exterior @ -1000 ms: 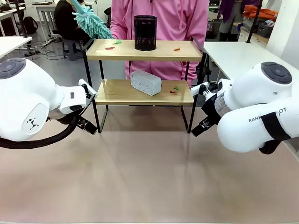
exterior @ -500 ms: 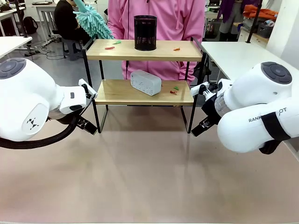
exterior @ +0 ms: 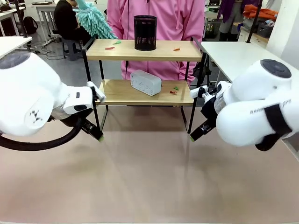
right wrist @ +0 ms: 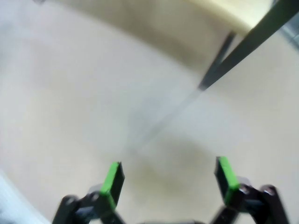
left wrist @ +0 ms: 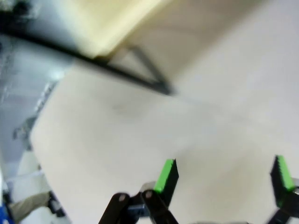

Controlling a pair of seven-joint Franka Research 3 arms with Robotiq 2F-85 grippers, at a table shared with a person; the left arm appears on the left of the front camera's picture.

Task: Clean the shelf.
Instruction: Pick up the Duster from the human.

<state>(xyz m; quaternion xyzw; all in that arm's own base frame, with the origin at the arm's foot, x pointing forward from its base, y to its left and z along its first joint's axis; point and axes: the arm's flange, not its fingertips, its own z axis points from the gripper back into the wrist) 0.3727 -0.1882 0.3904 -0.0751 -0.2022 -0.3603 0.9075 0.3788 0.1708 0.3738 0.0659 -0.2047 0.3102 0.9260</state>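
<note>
The shelf stands at the middle of the tan table, two light boards in a black frame. On its top board are a black mesh cup and small red and green scraps. The lower board carries a white box and more scraps. My left gripper hangs open by the shelf's front left leg, well above the table. Its green pads stand wide apart with nothing between them. My right gripper is open near the front right leg, also holding nothing.
A person in a pink top stands behind the shelf and holds a teal fluffy duster above its left end. A white table lies at the right. The tan tabletop in front of the shelf is bare.
Both arms have shifted a little, but the fingertips still sit at about the same height near the shelf's front legs. The duster has lifted a little.
</note>
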